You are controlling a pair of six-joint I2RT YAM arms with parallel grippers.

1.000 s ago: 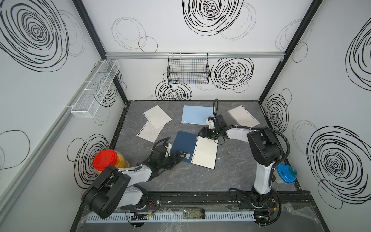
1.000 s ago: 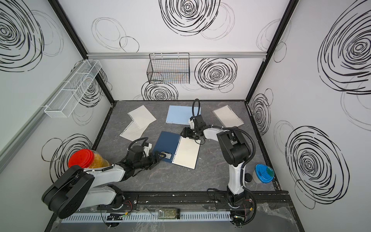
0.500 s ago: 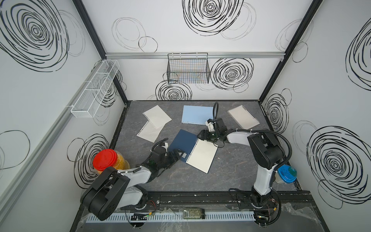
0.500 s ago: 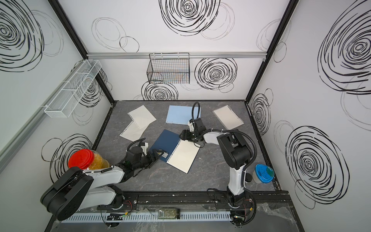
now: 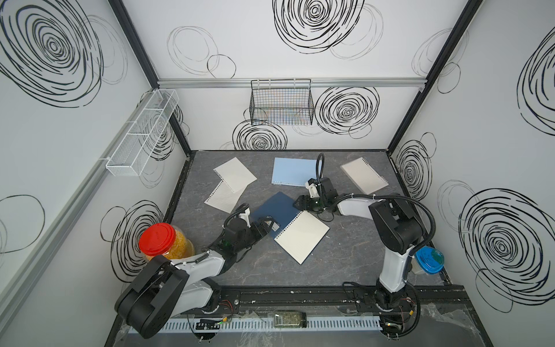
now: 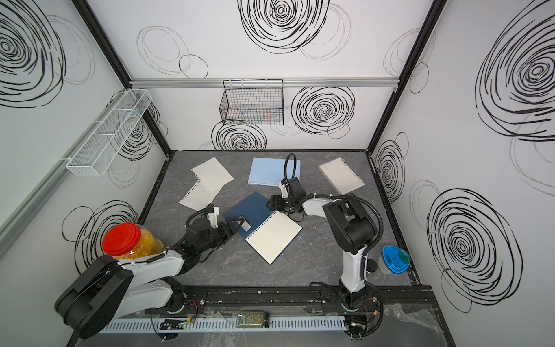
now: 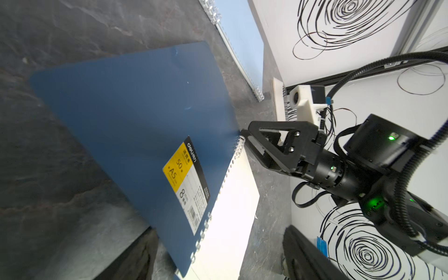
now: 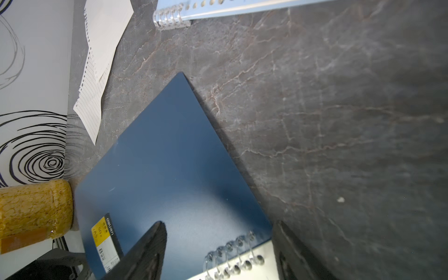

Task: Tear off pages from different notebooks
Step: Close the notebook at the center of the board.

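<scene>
The dark navy notebook (image 5: pixel 274 210) lies open mid-table, its cover folded out flat and a cream page (image 5: pixel 301 235) facing up. My left gripper (image 5: pixel 265 226) is open and low over the near end of the wire binding, by the yellow label (image 7: pixel 178 167). My right gripper (image 5: pixel 298 204) is open, and its fingers (image 8: pixel 145 249) straddle the far end of the binding (image 8: pixel 232 252). The light-blue notebook (image 5: pixel 292 172) and the clear-covered notebook (image 5: pixel 363 175) lie at the back. Two loose pages (image 5: pixel 235 175) overlap at the back left.
A red-lidded jar (image 5: pixel 159 240) of yellow stuff stands at the front left beside my left arm. A blue-lidded tub (image 5: pixel 428 260) sits at the front right edge. A black wire basket (image 5: pixel 280 102) and a white wire shelf (image 5: pixel 141 135) hang on the walls.
The open navy notebook has turned a little, its page end swinging toward the front. My right gripper has stayed near the binding's far end. Both grippers stayed open.
</scene>
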